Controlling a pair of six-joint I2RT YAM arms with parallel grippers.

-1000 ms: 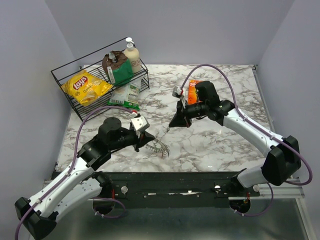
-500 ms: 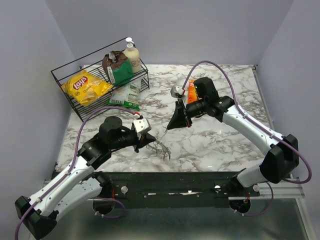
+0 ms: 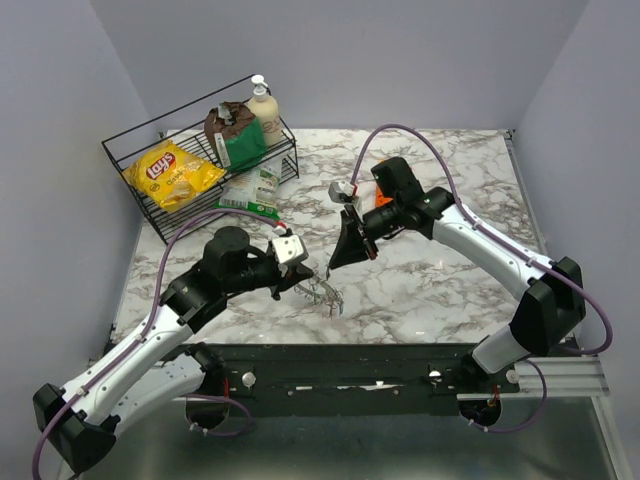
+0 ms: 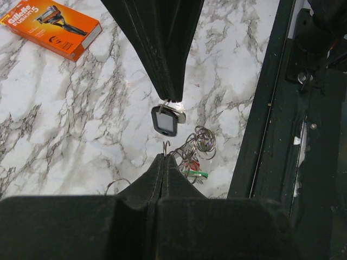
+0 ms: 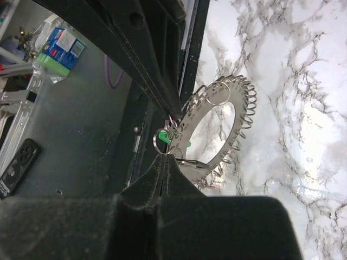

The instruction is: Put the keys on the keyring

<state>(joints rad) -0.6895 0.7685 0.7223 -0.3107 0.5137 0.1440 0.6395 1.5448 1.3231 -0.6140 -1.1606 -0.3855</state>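
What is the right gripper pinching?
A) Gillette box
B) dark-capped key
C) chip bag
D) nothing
B: in the left wrist view a dark-capped key hangs from the shut tips of the right gripper, close to the keyring pinched by the left gripper.

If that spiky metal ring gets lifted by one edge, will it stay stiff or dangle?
The keyring looks like a rigid metal band, so it probably keeps its shape. The small loops fanned around it seem loosely threaded and would likely swing. Thin and open, probably light.
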